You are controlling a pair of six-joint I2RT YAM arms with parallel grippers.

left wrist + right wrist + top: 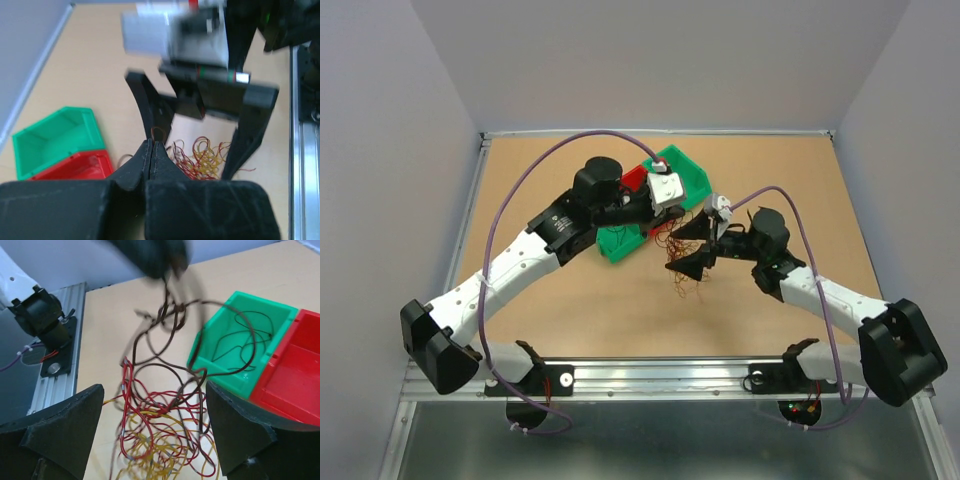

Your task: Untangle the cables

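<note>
**Left gripper point(152, 146).** Your left gripper is pinching shut on a dark brown strand of the cables point(165, 430). A small loop is showing just above its closed tips.

**Right gripper point(154, 390).** Your right gripper is standing wide. Its two fingers are flanking the hanging bundle, and no strand is being clamped between them.

**Position of the cables.** The cables are dangling from the left gripper, just beside the low front of the green bin point(240, 340). Their lower loops are spreading toward the table point(570, 300) near that front. You cannot tell whether they are resting on it.

**Appearance of the cables.**
- **Upper part:** long, dark brown strands are forming open, loose loops.
- **Middle:** red wires are knotting more tightly.
- **Bottom:** orange-yellow wires are curling in a dense mat.

One thin dark strand is showing against the green bin's interior. You cannot tell whether it is lying inside.

**Red bin point(295, 370).** It is sitting directly against the green bin.
</note>
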